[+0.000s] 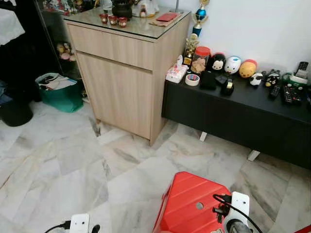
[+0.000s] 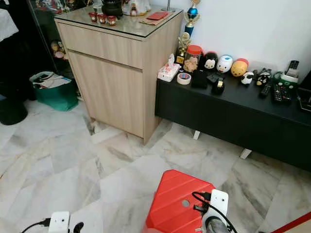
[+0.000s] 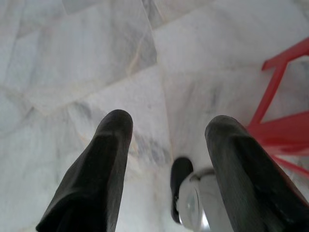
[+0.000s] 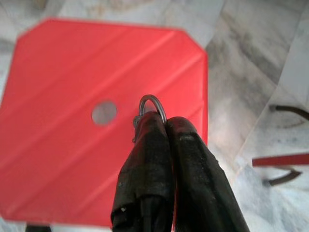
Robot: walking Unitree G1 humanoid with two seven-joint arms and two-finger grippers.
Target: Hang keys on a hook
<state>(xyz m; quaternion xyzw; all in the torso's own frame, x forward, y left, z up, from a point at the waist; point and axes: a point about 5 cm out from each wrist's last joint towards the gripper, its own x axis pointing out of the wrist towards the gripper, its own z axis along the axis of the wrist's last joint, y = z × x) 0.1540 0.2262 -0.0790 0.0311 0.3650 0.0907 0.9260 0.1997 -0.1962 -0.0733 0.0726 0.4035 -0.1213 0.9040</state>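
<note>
Two pincers are high over the marble floor [image 1: 58, 170]. The right pincer [image 4: 164, 121] is closed on a key ring [image 4: 152, 102] above the red stool [image 4: 72, 125]. The left pincer [image 3: 166, 130] is open, holding nothing. Farther off stand a wooden cabinet [image 1: 121, 63] and a black table [image 1: 243, 111] bearing toys.

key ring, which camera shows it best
The right wrist view: the key ring pokes out as a thin metal loop between the shut fingers of the right gripper, over the red stool. In the eye views that wrist sits by the stool, and the ring cannot be made out. The left wrist view shows floor and open fingers.
</note>
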